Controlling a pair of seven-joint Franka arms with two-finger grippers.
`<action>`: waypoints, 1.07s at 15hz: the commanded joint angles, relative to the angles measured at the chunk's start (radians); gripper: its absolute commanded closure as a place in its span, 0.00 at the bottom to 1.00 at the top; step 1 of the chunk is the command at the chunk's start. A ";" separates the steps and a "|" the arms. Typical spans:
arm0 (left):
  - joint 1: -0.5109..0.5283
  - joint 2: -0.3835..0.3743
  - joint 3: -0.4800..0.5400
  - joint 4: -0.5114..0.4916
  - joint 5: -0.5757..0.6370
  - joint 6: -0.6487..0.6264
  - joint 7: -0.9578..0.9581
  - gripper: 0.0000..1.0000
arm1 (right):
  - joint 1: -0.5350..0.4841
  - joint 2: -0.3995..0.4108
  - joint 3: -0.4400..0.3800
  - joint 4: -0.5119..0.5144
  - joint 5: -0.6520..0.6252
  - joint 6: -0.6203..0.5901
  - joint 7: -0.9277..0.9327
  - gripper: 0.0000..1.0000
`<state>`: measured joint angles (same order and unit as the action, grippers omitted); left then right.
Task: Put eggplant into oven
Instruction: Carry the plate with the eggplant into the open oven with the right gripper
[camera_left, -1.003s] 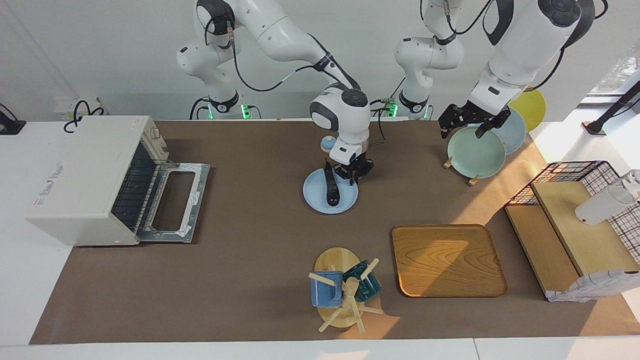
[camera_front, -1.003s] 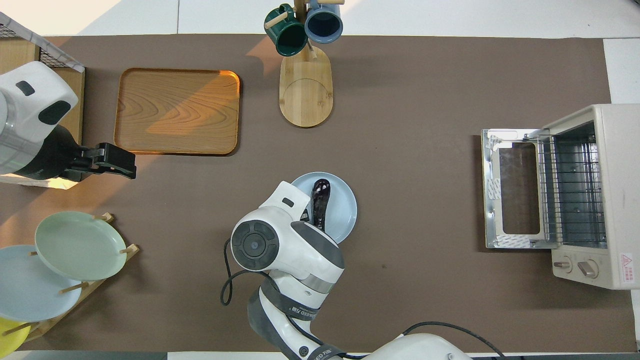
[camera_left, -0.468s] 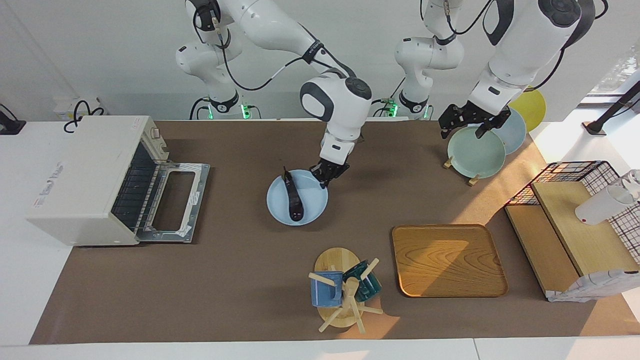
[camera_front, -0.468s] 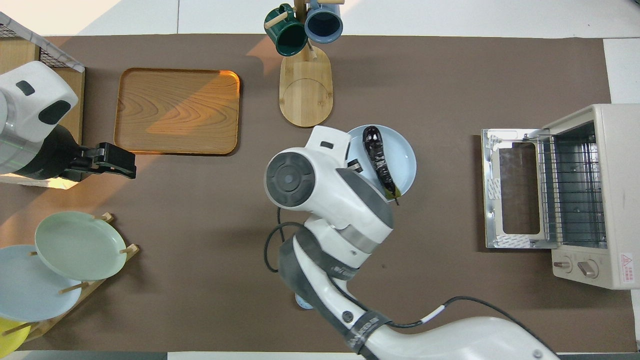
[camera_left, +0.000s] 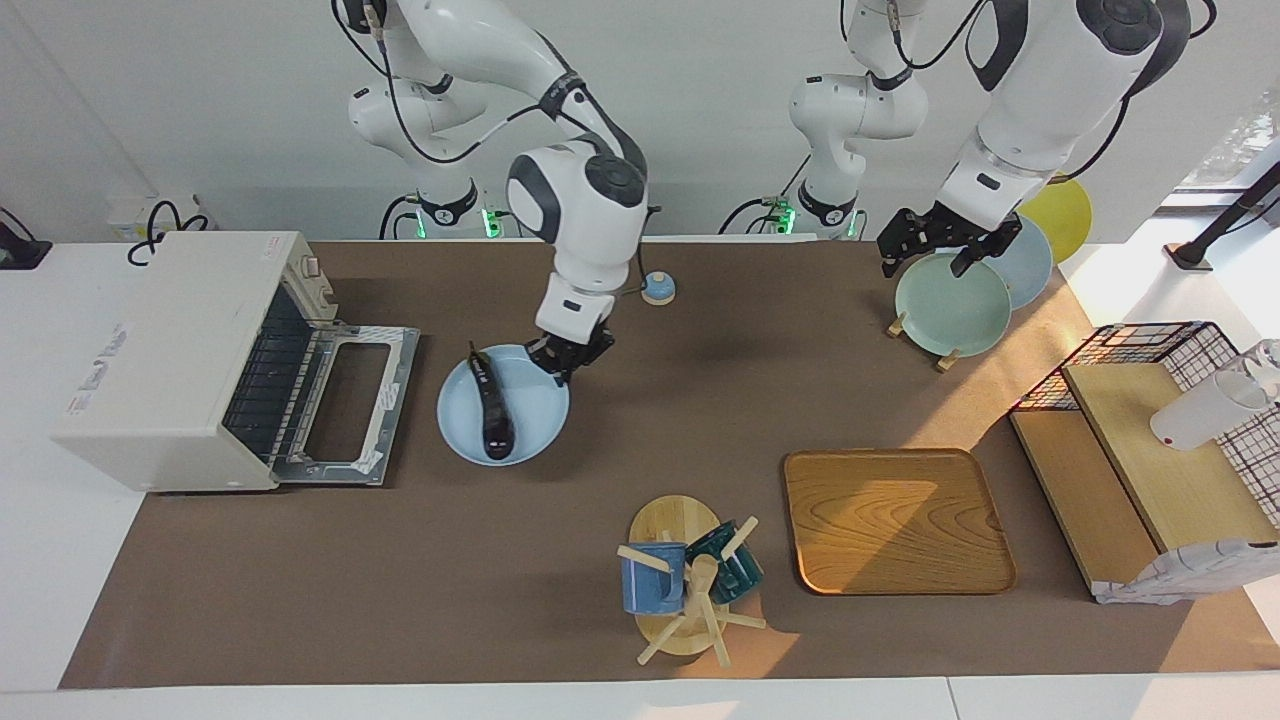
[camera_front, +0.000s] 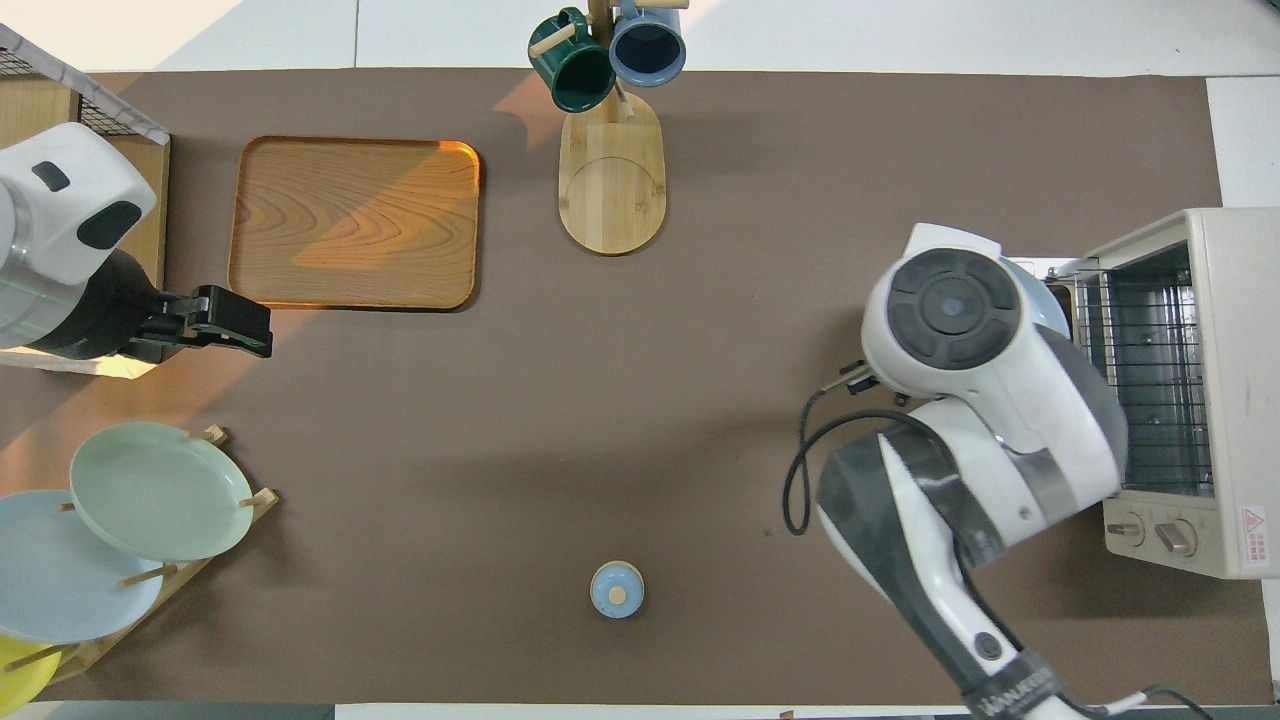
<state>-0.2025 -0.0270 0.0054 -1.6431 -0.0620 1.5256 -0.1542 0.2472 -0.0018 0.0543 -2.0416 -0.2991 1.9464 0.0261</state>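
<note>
A white toaster oven (camera_left: 190, 355) sits at the right arm's end of the table, at nine o'clock in the facing view, with its door (camera_left: 345, 405) folded down flat and the wire rack visible inside.

Just in front of that open door, a light blue plate (camera_left: 530, 415) is held up in the air above the brown table mat (camera_left: 500, 560). The right gripper (camera_left: 568, 358) pinches the plate's rim at about two o'clock, fingers closed narrowly on the edge. In the overhead view the right arm's wrist hides the plate almost entirely.

The eggplant (camera_left: 493, 405) lies on the plate, toward the oven side. Its long axis runs roughly from eleven o'clock to five o'clock in the facing view: the thin stem points toward the robots, the rounded end away from them.

The left gripper (camera_left: 930, 240) hangs over a green plate (camera_left: 952, 305) in a rack at the left arm's end, waiting; its fingers are wide apart.
</note>
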 joint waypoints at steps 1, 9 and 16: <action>0.011 -0.002 -0.007 0.000 0.017 0.002 0.009 0.00 | -0.170 -0.061 0.015 -0.077 0.040 0.038 -0.167 1.00; 0.011 -0.002 -0.007 0.000 0.017 0.001 0.009 0.00 | -0.380 -0.104 0.013 -0.245 0.075 0.258 -0.406 1.00; 0.011 -0.002 -0.007 0.000 0.017 0.001 0.009 0.00 | -0.373 -0.098 0.015 -0.279 0.075 0.299 -0.371 0.44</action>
<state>-0.2025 -0.0270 0.0054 -1.6431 -0.0620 1.5256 -0.1542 -0.1146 -0.0768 0.0567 -2.2986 -0.2411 2.2384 -0.3405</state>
